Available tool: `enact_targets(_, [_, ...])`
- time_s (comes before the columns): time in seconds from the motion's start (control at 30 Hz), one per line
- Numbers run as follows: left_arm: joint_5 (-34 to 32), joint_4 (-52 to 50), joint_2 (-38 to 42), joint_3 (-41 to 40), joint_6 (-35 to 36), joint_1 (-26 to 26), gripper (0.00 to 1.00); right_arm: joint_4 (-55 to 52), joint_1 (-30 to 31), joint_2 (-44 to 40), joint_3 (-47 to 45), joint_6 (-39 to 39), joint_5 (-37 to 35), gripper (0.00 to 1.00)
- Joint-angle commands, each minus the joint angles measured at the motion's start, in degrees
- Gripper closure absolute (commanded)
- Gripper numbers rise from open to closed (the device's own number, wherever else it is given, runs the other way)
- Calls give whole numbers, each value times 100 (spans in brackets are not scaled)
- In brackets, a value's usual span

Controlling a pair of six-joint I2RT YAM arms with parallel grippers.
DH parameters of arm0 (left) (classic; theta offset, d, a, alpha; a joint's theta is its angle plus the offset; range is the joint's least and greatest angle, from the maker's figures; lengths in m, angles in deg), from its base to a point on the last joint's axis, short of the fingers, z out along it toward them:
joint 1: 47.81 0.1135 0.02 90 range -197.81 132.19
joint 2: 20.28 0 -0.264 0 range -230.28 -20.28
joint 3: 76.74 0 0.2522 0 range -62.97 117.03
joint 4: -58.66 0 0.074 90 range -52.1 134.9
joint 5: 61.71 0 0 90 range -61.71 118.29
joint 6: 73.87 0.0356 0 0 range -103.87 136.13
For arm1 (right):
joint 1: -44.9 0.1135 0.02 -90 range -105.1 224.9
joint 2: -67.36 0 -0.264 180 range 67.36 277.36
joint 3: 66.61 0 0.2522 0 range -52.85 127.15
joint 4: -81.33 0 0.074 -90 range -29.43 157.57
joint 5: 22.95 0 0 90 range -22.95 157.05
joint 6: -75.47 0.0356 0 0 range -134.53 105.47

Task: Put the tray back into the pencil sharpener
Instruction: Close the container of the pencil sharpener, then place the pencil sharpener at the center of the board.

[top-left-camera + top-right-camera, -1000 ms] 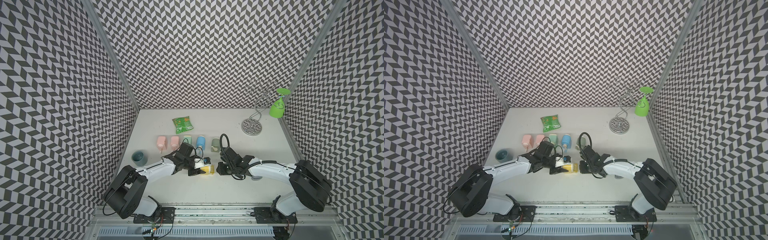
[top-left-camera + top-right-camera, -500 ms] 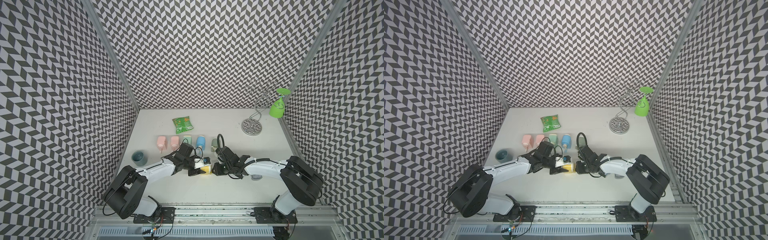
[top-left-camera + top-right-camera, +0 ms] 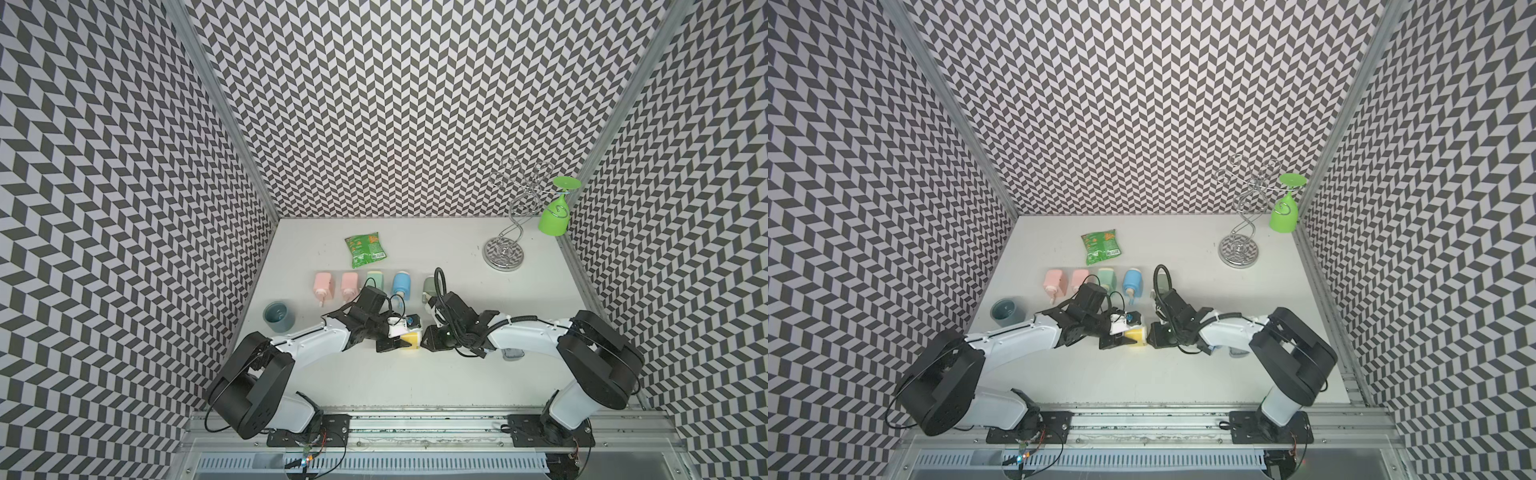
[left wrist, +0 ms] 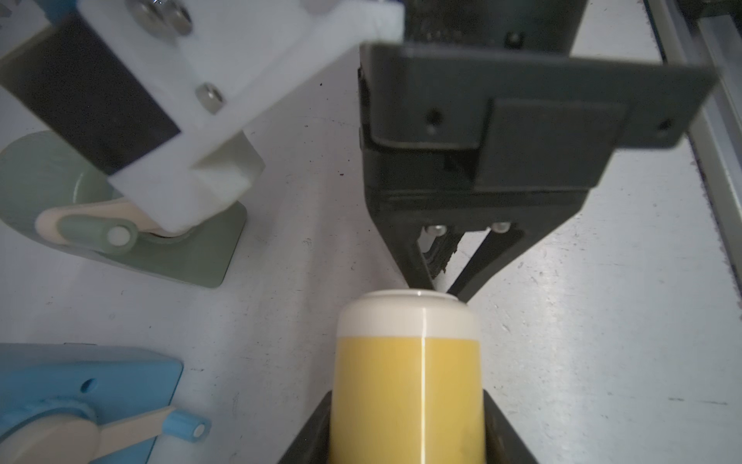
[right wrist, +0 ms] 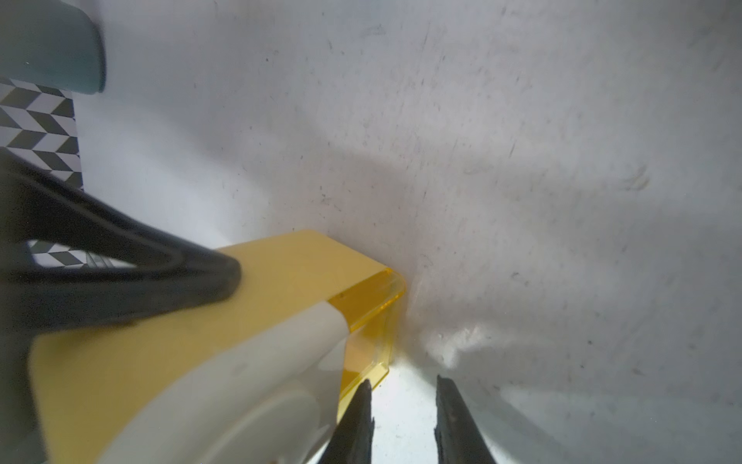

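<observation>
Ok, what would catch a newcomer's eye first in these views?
Mid-table, the left end effector clamps the yellow pencil sharpener while the right end effector, jaws slightly apart, sits by its clear yellow tray. Behind them lies a row of pastel sharpeners, and at the far right corner a green glass hangs upside down from a wire rack.

Readable text: none is showing in any view.
Green packet (image 3: 365, 249): lying toward the surface's far edge, it is carrying printed marks in both top views (image 3: 1100, 248), all coming out too small to read.
</observation>
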Motion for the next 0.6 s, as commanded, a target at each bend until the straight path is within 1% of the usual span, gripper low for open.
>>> enact_targets(0.0, [-261,5,227,19,-178,-26,66,174,65,-570,-39,141,-336,69])
enact_targets(0.1, [-362,-31,722,203,-716,-23,83,-176,58,-1302,-173,238,-847,68])
enact_targets(0.17, [-405,54,1107,283,-1286,-30,98,-186,66,-1945,-329,220,-1076,67])
enact_targets(0.2, [-483,128,1253,302,-1599,-30,100,-168,65,-2202,-410,220,-1187,67])
enact_targets(0.3, [-1095,303,1697,289,-2924,-39,100,-138,65,-2909,-630,209,-1559,66])
enact_targets(0.37, [-1846,253,1968,275,-4022,-57,100,-74,65,-3232,-837,308,-1895,66])
enact_targets(0.47, [-2859,-313,2246,285,-5281,-120,100,83,35,-3455,-1106,435,-2193,63])
enact_targets(0.53, [-3505,-729,2410,213,-6031,-164,100,151,30,-3424,-1146,448,-2210,63])
enact_targets(0.57, [-3656,-866,2488,141,-6269,-170,100,185,30,-3384,-1145,457,-2195,63])
